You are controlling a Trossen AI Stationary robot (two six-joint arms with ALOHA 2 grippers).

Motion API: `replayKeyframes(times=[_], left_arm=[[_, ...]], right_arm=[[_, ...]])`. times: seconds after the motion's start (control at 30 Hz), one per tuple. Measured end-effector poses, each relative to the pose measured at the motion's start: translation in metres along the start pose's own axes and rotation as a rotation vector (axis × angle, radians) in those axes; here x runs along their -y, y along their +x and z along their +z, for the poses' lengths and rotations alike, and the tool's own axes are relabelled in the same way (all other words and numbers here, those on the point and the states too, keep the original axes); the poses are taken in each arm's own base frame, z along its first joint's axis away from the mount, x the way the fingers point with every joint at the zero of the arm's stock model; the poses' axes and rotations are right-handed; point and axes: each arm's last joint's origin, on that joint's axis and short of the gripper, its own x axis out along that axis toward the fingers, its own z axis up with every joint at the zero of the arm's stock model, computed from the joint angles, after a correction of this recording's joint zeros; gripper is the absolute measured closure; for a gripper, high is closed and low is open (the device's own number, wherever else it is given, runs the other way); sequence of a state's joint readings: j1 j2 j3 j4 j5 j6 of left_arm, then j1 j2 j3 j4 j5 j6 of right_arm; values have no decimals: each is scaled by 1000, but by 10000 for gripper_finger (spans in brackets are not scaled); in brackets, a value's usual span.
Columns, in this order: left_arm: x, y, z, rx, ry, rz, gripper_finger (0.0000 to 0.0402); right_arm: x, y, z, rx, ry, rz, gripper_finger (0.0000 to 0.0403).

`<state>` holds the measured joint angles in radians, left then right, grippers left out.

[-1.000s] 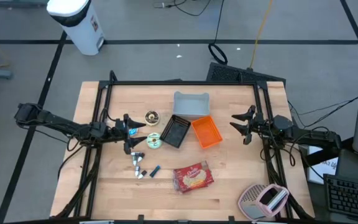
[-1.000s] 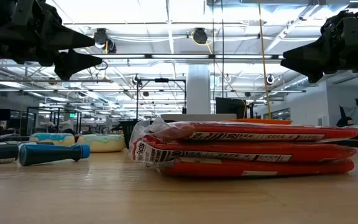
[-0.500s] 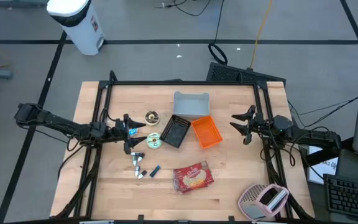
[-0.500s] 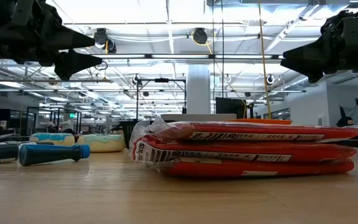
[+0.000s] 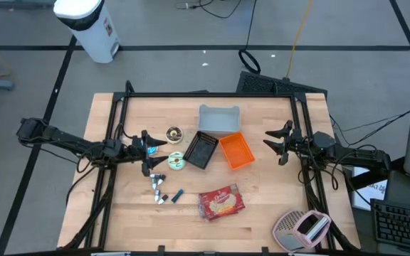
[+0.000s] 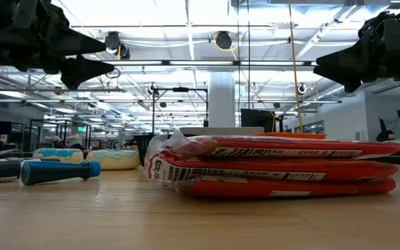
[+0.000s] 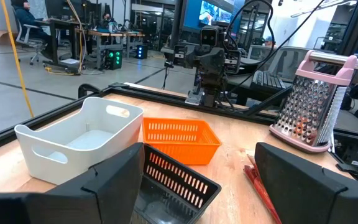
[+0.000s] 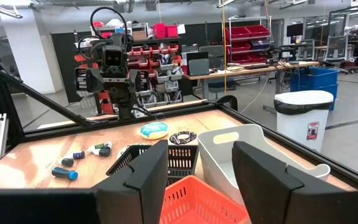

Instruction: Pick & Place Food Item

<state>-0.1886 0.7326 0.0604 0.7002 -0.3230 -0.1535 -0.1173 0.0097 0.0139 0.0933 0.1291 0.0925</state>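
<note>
The left gripper (image 5: 155, 152) is hovering wide open, empty; the red snack packet (image 5: 221, 202) is lying toward the right arm's side, about as far from this gripper as from the half-open right gripper (image 5: 275, 141).

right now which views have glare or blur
Low view: ceiling lights blow out the top, both arms go to silhouettes, the red snack packet stays sharp. Left wrist view: the left tool is close and soft. High view: evenly lit.
</note>
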Motion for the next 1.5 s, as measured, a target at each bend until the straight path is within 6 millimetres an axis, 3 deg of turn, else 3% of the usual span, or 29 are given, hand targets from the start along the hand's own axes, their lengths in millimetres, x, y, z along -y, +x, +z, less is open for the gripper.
replayKeyframes(times=[0.33,0.73,0.93,1.07,1.2,1.5], left_arm=[[0,0,2,15,-12,3,91],[-1,0,0,3,-258,6,91],[3,6,-5,-127,-254,-56,91],[21,24,-5,-303,-125,-166,92],[51,51,2,-417,4,-268,92],[105,106,-28,-587,110,-257,92]], right_arm=[[0,0,0,0,0,0,236],[0,0,0,0,0,0,236],[0,0,0,0,0,1,236],[0,0,0,1,0,0,236],[0,0,0,1,0,0,236],[0,0,0,0,0,0,236]])
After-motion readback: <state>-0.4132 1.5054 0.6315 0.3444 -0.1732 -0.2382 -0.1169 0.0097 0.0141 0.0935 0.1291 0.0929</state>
